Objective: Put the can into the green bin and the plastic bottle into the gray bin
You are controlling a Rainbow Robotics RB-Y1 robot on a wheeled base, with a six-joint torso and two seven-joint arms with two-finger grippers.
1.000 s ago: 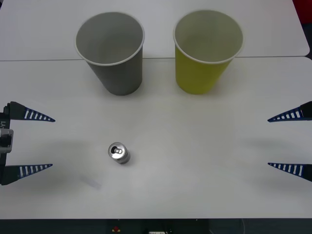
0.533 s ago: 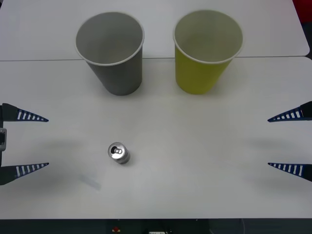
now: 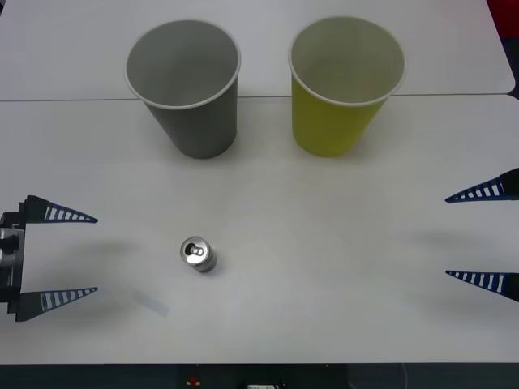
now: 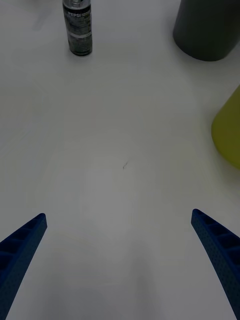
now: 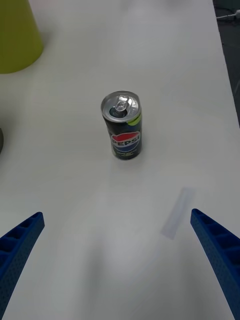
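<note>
A small can (image 3: 197, 254) with a silver pull-tab top stands upright on the white table, left of centre near the front; its black side reads Pepsi in the left wrist view (image 5: 122, 125) and it appears far off in the right wrist view (image 4: 77, 27). My left gripper (image 3: 57, 258) is open at the table's left edge, level with the can and some way to its left. The gray bin (image 3: 184, 85) stands at the back left, the green bin (image 3: 345, 83) at the back right. My right gripper (image 3: 485, 235) is open at the right edge. The plastic bottle is out of view.
A seam (image 3: 65, 100) runs across the white table behind the bins. A pale rectangular patch (image 5: 177, 212) lies on the table to the left of the can and a little in front of it. The bins' lower walls show in the wrist views (image 4: 207, 27) (image 5: 17, 35).
My left gripper has moved down toward the table and slightly inward, toward the can. The can, both bins and the right gripper have stayed put.
</note>
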